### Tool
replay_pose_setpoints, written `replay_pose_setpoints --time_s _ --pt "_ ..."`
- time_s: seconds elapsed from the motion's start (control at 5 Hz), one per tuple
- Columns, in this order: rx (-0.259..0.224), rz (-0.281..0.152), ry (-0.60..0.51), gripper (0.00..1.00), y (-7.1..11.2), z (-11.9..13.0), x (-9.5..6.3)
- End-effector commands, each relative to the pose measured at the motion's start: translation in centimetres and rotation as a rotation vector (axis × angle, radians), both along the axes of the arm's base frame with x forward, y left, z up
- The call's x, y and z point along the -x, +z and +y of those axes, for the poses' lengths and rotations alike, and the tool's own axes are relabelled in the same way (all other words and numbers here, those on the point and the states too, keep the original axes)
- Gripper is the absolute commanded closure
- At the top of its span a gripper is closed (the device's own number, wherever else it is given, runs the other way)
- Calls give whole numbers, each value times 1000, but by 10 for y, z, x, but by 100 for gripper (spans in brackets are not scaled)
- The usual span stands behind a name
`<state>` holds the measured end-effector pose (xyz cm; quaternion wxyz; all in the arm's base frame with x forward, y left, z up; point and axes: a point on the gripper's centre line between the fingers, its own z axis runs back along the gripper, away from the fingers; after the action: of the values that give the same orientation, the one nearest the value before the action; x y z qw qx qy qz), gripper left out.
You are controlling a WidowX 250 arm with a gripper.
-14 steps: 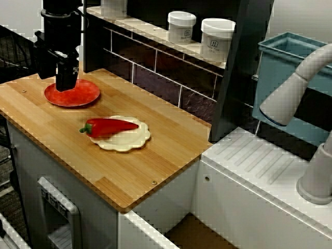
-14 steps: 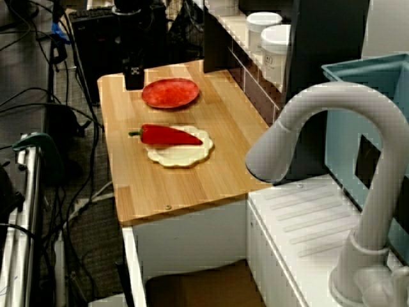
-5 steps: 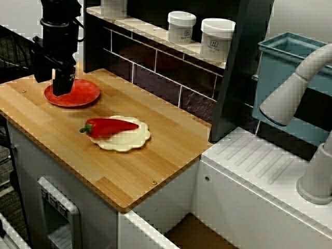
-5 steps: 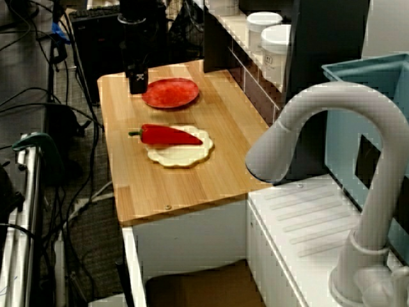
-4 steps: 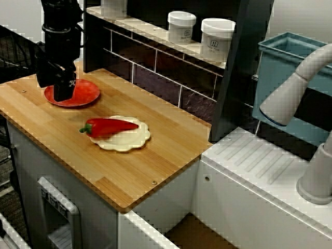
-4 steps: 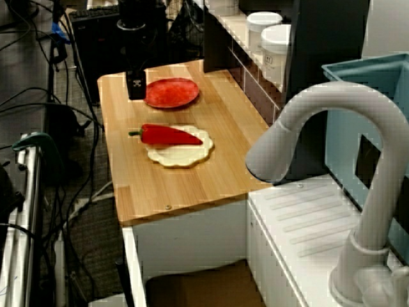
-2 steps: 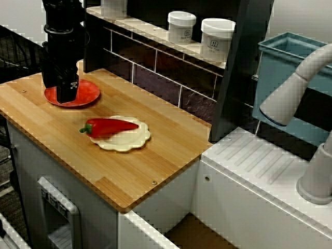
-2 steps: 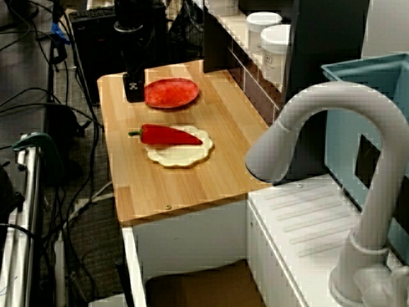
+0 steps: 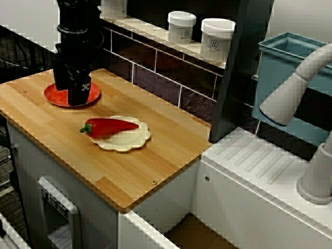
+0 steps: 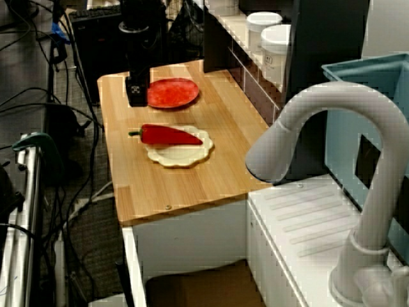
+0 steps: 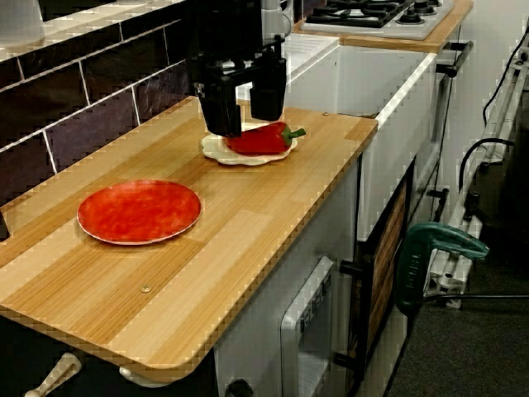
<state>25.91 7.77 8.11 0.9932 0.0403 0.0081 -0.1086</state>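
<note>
**Pincer (image 11: pixel 245 124) spread above the counter (image 9: pixel 155 150), near the red plate (image 9: pixel 56 95)**

Seen from the counter's end, its jaws stand apart with nothing between them, raised off the wood. In the front view it overlaps the red plate's right side. The plate lies flat at the counter's left end. Further along, a red pepper (image 9: pixel 111 126) lies on a cream scalloped plate (image 9: pixel 127 142). White jars (image 9: pixel 218 39) sit on the shelf (image 9: pixel 148 30) behind.
</note>
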Motion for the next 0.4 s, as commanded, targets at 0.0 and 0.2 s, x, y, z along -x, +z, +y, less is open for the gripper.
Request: replay_pose_setpoints --time_s 0.0,0.2 --pt "1 -69 -56 0 17 -13 -8" --pt "-11 -37 -50 0 13 -33 -17"
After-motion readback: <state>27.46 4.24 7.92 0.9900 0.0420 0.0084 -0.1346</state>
